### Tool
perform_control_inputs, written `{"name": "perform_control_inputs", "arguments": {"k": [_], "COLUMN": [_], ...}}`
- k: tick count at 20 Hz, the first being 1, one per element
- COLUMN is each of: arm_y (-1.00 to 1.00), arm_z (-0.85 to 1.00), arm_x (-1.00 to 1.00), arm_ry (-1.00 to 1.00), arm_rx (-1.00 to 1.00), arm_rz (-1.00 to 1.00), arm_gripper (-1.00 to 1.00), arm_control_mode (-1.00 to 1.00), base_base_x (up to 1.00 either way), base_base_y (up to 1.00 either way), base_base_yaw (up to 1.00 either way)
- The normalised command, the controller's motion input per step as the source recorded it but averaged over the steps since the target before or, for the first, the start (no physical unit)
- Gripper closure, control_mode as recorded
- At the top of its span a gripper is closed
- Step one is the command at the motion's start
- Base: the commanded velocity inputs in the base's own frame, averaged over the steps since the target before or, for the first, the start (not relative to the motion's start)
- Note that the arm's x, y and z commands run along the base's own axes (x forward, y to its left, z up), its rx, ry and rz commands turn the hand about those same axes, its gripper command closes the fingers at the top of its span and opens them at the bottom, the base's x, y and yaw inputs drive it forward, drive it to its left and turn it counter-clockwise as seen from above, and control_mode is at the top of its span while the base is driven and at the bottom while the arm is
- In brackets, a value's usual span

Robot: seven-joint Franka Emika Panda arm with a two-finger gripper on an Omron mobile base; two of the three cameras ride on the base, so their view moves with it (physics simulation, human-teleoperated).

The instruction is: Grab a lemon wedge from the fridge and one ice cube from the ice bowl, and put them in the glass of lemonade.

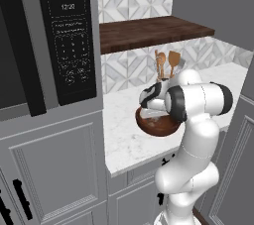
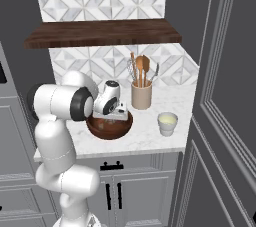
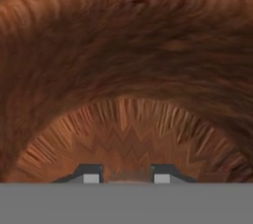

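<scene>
Gripper [image 3: 127,176] position: lowered into the ice bowl [image 3: 126,45], fingertips [image 3: 91,177] pointed at the wooden floor of the bowl, close above it or on it.

Jaw state: the two tips stood at a narrow to middling gap. A small patch between them matched the wood in colour. It could not be told from the pictures whether the tips were closed on anything.

Ice cube: no pale cube could be made out in the hand view. If one was present, it lay between the tips or below the edge of that view. It had no long axis to align to, so the jaw angle was judged not critical.

Bowl wall: in the hand view the wall rose from 9 o'clock through 12 o'clock to 3 o'clock around the tips, so the only clear exit was judged to be straight up along the hand.

Surroundings, right base view: the gripper [image 2: 114,116] sat over the middle of the bowl [image 2: 107,130] on the counter [image 2: 150,138]. The glass of lemonade [image 2: 167,122] stood at 3 o'clock from the bowl, near it but apart. A utensil crock [image 2: 141,96] stood at 1 o'clock, just behind the bowl.

Governing relation: the glass lay at 3 o'clock from the gripper, so a lift followed by a short sideways carry was judged to be required.
</scene>
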Motion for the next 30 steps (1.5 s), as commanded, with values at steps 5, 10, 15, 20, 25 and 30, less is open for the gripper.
{"name": "perform_control_inputs", "arguments": {"k": [5, 10, 15, 20, 25, 30], "arm_y": [0.00, -0.04, 0.00, -0.05, -0.06, -0.02], "arm_z": [0.00, 0.16, 0.40, 0.24, 0.11, 0.07], "arm_x": [0.00, 0.00, 0.00, 0.00, -0.03, -0.22], "arm_ry": [0.00, 0.00, 0.00, 0.00, -0.02, -0.09], "arm_rx": [0.00, 0.00, 0.01, 0.01, 0.05, 0.05], "arm_rz": [0.00, 0.00, 0.00, 0.00, 0.00, 0.00], "arm_gripper": [1.00, 1.00, 1.00, 1.00, 1.00, 1.00], "arm_control_mode": [-1.00, -1.00, -1.00, -1.00, -1.00, -1.00], "base_base_x": [0.00, 0.00, 0.00, 0.00, 0.00, 0.00], "base_base_y": [0.00, 0.00, 0.00, 0.00, 0.00, 0.00], "base_base_yaw": [0.00, 0.00, 0.00, 0.00, 0.00, 0.00]}}
